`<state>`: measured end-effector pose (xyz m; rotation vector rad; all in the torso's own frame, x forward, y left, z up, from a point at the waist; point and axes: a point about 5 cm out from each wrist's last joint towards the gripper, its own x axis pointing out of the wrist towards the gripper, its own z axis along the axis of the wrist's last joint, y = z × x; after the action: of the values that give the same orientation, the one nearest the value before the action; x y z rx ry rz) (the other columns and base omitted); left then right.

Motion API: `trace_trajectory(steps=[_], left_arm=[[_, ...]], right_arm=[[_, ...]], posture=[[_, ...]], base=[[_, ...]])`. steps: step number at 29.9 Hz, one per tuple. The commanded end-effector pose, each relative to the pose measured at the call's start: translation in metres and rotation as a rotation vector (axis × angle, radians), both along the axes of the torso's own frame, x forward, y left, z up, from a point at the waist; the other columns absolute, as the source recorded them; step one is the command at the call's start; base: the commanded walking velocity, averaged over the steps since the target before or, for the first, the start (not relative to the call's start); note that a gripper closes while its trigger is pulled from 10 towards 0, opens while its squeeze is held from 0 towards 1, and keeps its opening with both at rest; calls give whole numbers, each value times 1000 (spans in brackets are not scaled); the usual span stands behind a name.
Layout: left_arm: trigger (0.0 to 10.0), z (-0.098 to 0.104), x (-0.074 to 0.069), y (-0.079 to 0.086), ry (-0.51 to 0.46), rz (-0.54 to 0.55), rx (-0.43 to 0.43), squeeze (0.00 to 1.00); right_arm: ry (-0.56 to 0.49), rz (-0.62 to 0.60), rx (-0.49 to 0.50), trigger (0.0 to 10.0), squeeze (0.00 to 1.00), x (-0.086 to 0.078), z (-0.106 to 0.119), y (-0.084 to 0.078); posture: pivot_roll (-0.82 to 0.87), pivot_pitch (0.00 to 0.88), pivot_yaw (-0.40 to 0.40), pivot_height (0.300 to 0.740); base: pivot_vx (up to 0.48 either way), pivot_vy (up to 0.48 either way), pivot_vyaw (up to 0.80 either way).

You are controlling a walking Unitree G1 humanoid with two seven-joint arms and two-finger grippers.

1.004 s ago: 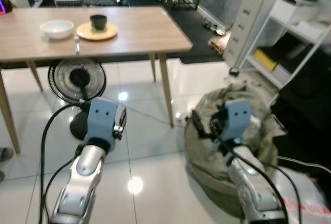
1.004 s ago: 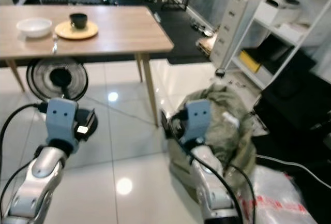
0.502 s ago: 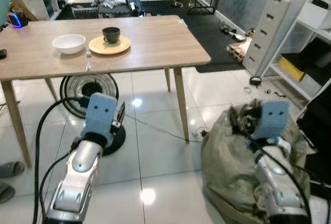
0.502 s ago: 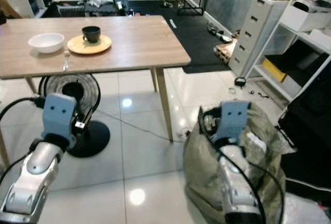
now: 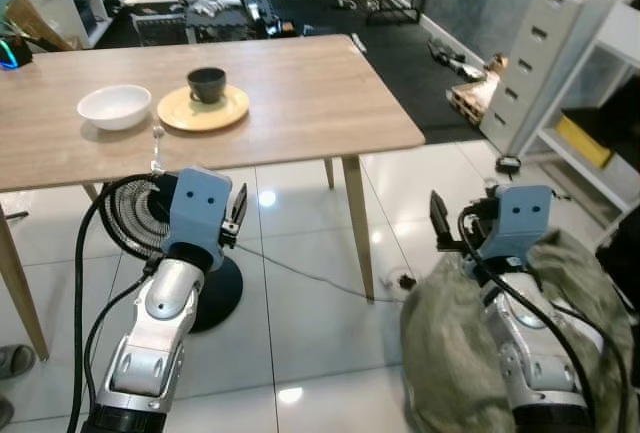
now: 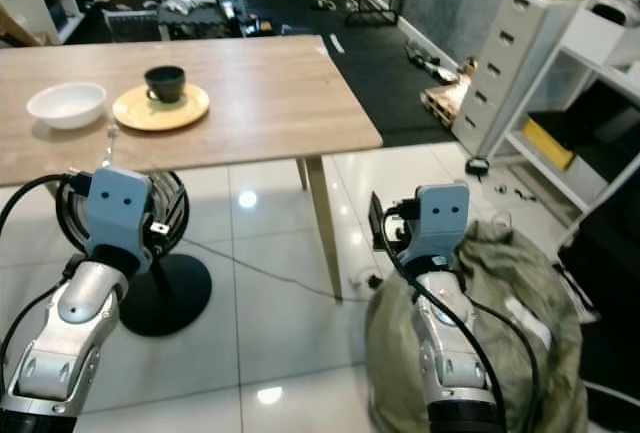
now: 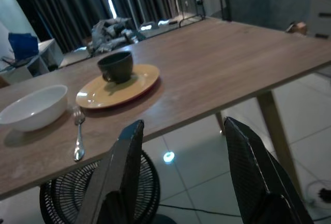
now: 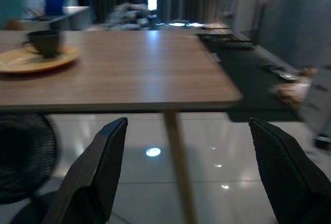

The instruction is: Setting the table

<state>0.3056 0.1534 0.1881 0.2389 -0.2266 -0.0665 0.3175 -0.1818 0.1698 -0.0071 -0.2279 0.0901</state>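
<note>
glossy white floor tiles run under the wooden tabletop (image 5: 300, 83), where a place is half laid: a dark cup (image 5: 206, 82) on a yellow plate (image 5: 203, 109), a white bowl (image 5: 114, 106) beside it, a fork (image 5: 157, 143) near the edge. all sit ahead of the left claw (image 7: 183, 175), whose fingers are spread and empty. the right claw (image 8: 194, 175), also spread wide and empty, faces the bare corner, probably approaching.

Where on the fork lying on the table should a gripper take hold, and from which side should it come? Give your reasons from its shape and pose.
Grip the fork across its slim handle, probably coming from above at the near table edge. It lies flat beside the white bowl, handle end toward the robot, tines pointing away, so the handle is the nearer, narrower part; fingers should straddle it crosswise.
</note>
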Motion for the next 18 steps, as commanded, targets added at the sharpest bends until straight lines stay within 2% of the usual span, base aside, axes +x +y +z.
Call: trace_trajectory(steps=[1,3,5,17,18], left_arm=[[10000,-4,0,-2,15,0,-9,0],[10000,-4,0,-2,15,-2,-11,0],[10000,-4,0,-3,15,-3,-12,0],[10000,-5,0,-5,17,-2,-20,0],[10000,-5,0,-5,17,-1,-21,0]], right_arm=[[-3,-5,6,10000,0,-2,0,-3],[-1,-6,-7,10000,0,-2,0,-3],[1,-3,-21,10000,0,-1,-1,-2],[-3,22,-29,10000,0,1,0,4],[-2,22,-29,10000,0,1,0,4]], posture=[[-40,0,70,740],[-40,0,70,740],[-39,0,69,740],[-35,0,64,740],[-35,0,63,740]], base=[[480,0,0],[480,0,0],[480,0,631],[480,0,790],[480,0,0]])
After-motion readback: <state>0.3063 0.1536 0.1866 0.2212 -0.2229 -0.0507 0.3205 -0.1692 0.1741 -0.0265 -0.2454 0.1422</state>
